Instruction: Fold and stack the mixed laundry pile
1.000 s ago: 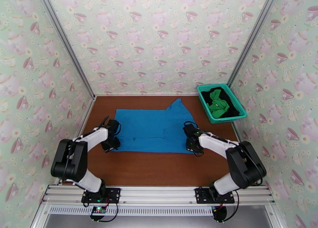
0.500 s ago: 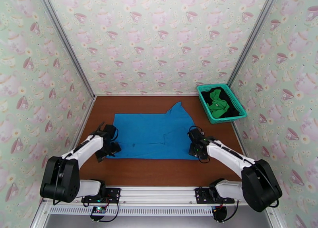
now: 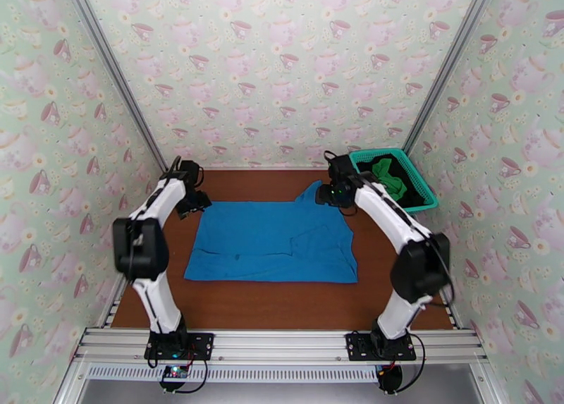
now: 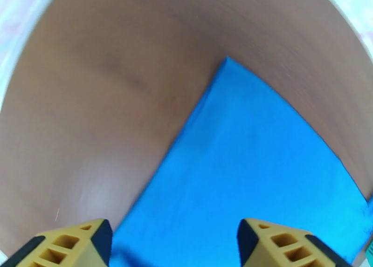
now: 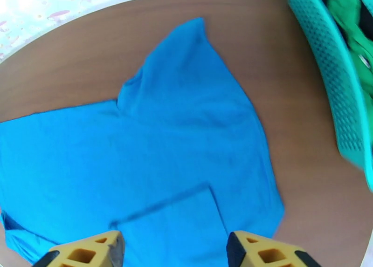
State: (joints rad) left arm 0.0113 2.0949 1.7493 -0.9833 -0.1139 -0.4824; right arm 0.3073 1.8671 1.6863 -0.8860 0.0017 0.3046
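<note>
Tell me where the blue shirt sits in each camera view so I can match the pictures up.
Top external: the blue shirt lies spread flat mid-table, one sleeve pointing toward the far edge.
Left wrist: a corner of the blue shirt runs from centre to lower right.
Right wrist: the blue shirt spans left and centre, sleeve pointing up.
Shared landmark: the brown table bordering the shirt's edges.

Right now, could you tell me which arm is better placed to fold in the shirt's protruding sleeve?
Right, probably: the right gripper hovers open beside the sleeve of the blue shirt; the left gripper is at the far-left corner.
</note>
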